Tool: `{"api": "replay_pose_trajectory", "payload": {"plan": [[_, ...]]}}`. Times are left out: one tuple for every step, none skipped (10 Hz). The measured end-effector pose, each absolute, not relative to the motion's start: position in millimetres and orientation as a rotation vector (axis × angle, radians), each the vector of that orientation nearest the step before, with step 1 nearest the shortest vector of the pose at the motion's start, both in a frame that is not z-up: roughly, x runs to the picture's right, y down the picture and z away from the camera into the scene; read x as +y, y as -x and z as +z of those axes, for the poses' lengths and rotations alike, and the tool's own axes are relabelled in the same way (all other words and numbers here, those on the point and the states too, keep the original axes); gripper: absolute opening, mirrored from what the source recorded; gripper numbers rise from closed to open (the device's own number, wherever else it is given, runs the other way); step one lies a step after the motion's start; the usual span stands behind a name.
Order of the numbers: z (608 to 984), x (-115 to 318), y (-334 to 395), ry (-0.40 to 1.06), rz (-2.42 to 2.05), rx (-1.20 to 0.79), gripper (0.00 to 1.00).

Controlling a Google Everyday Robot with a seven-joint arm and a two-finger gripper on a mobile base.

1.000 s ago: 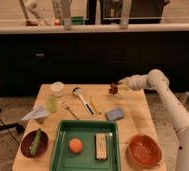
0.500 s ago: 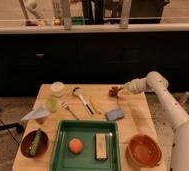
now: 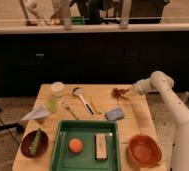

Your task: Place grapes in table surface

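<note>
The grapes (image 3: 119,92), a small dark reddish-brown bunch, lie low on the far right part of the light wooden slatted table surface (image 3: 138,122). My gripper (image 3: 128,92) reaches in from the right at the end of the white arm (image 3: 160,85). It sits just right of the bunch, at its end, close to the tabletop. I cannot tell whether it still touches the bunch.
A blue-grey sponge (image 3: 115,113) lies in front of the grapes. A green tray (image 3: 63,150) holds an orange fruit (image 3: 76,145) and a pale bar (image 3: 102,146). An orange-brown bowl (image 3: 144,150), a dark bowl (image 3: 34,143), a white cup (image 3: 57,89), a ladle (image 3: 82,97) and a fork (image 3: 68,107) stand around.
The gripper and the grapes have come down from above the table to its surface and shifted slightly right. The arm's wrist has drawn a little to the right.
</note>
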State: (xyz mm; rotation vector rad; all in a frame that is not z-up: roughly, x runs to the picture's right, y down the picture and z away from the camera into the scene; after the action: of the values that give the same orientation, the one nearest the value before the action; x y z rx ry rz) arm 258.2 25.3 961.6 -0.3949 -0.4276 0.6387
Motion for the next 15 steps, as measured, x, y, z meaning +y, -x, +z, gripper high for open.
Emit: {"api": "replay_pose_trajectory", "payload": {"plan": [[962.1,26.2,-257.4,0.397,0.638,-0.428,0.04],[962.5,25.1,-254.7,0.398,0.635,-0.430,0.04],[962.5,25.2,-254.6,0.398,0.635,-0.430,0.04],[962.4,25.8,-256.0,0.398,0.636,-0.428,0.04],[962.1,25.6,-256.3,0.397,0.637,-0.429,0.04],[962.3,25.7,-255.9,0.397,0.636,-0.429,0.04],[962.5,25.3,-254.6,0.398,0.635,-0.429,0.07],[962.5,25.3,-254.8,0.398,0.635,-0.429,0.10],[962.3,25.5,-255.6,0.398,0.636,-0.429,0.13],[962.4,25.6,-255.7,0.398,0.636,-0.429,0.21],[962.4,25.4,-255.3,0.398,0.636,-0.429,0.31],[962.4,25.5,-255.4,0.398,0.636,-0.429,0.39],[962.3,25.5,-255.6,0.397,0.636,-0.429,0.51],[962.3,25.6,-255.8,0.397,0.636,-0.429,0.60],[962.2,25.6,-256.0,0.397,0.636,-0.429,0.69]]}}
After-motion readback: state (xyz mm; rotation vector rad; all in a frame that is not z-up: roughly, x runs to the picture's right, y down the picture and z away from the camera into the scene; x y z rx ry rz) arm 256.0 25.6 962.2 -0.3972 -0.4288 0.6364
